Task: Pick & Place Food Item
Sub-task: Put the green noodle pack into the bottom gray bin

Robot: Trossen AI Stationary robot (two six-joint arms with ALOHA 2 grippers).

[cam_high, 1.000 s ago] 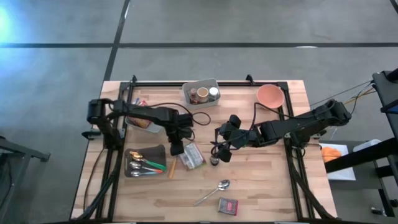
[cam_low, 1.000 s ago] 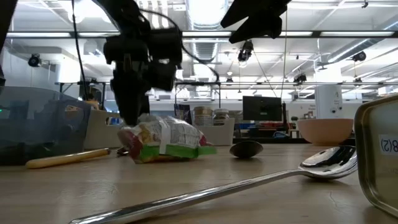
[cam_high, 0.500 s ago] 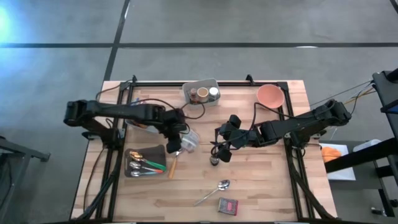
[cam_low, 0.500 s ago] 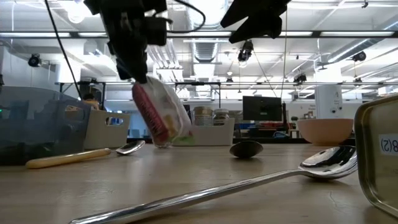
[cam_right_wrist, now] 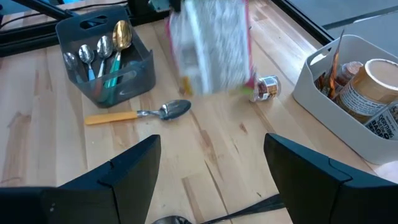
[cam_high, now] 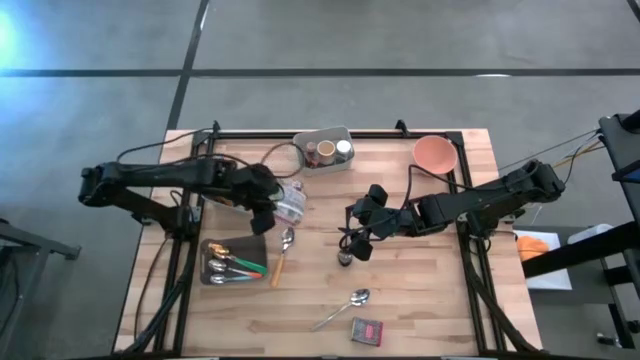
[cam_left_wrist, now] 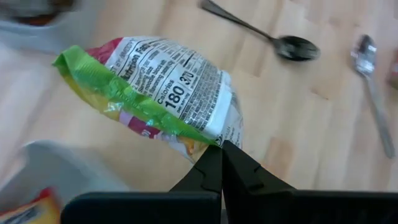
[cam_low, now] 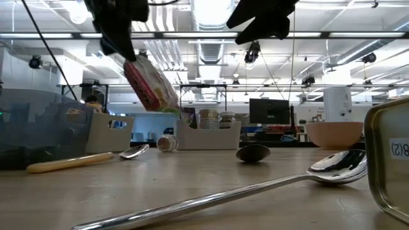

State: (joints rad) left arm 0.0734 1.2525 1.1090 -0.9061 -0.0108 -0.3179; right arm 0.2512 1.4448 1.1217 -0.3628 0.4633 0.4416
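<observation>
- Left tool (cam_left_wrist: 221, 152) pinched fully shut on one edge of the snack packet (cam_high: 288, 204), gripping only a thin seam.
- Packet up in the air, clear of the table (cam_high: 420, 300), hanging tilted below the fingers in the low view; from above, between the cutlery caddy (cam_high: 236, 262) and the white bin (cam_high: 322, 148).
- Right tool (cam_right_wrist: 211, 177) waiting near mid-table with fingers spread wide, holding nothing.
- Risk one: such a small bite on slick film, so probably easy to slip free on a fast swing; packet blurred in the right wrist view, hinting at sway.
- Risk two: dangling packet could clip the wooden-handled spoon (cam_high: 281, 252) or the caddy rim if carried low over them.
- Risk three: small jar (cam_right_wrist: 267, 88) lying on its side near the bin, likely to roll if brushed.
- Risk four: drop target not plain from here; pink bowl (cam_high: 435, 153) sits well apart on the far right corner, and a long carry would raise the chance of a drop.
- Readable on the packet in the left wrist view: a nutrition panel, "Calories 180", also "370"; brand not legible.
- Tin (cam_low: 390, 160) at the low view's edge showing "(2)", rest hidden.
</observation>
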